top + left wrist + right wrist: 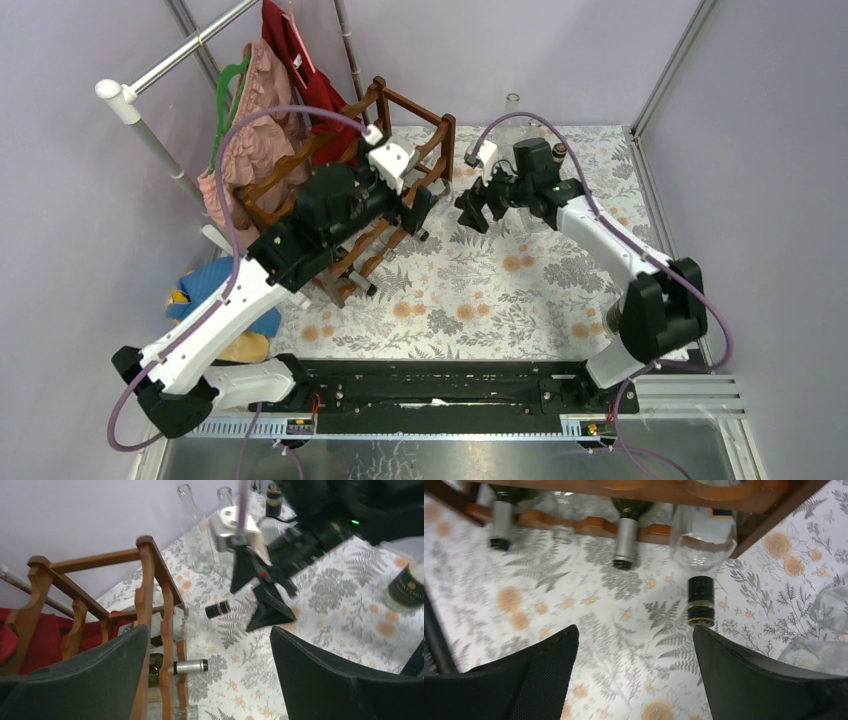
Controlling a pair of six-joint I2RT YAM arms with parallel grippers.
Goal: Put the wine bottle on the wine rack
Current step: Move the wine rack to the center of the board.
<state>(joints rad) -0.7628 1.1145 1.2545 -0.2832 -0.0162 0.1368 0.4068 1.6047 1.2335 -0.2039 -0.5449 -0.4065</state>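
Note:
The wine rack (405,140) of reddish-brown wood stands at the back left of the table. A clear wine bottle (702,545) with a black cap lies in the rack (589,524), its neck (218,609) sticking out over the floral cloth. My right gripper (636,650) hangs open just in front of that neck, apart from it, with nothing between its fingers (270,607). Over the rack's near corner (150,580) my left gripper (209,630) is wide open and empty. From above, the two grippers (418,205) (478,212) face each other closely.
Two dark bottles with silver capsules (624,542) (501,522) lie in the rack's lower tier. Upright clear bottles (192,525) stand at the back, and a dark labelled bottle (407,590) stands to the right. Clothes on a rail (255,120) hang behind the rack.

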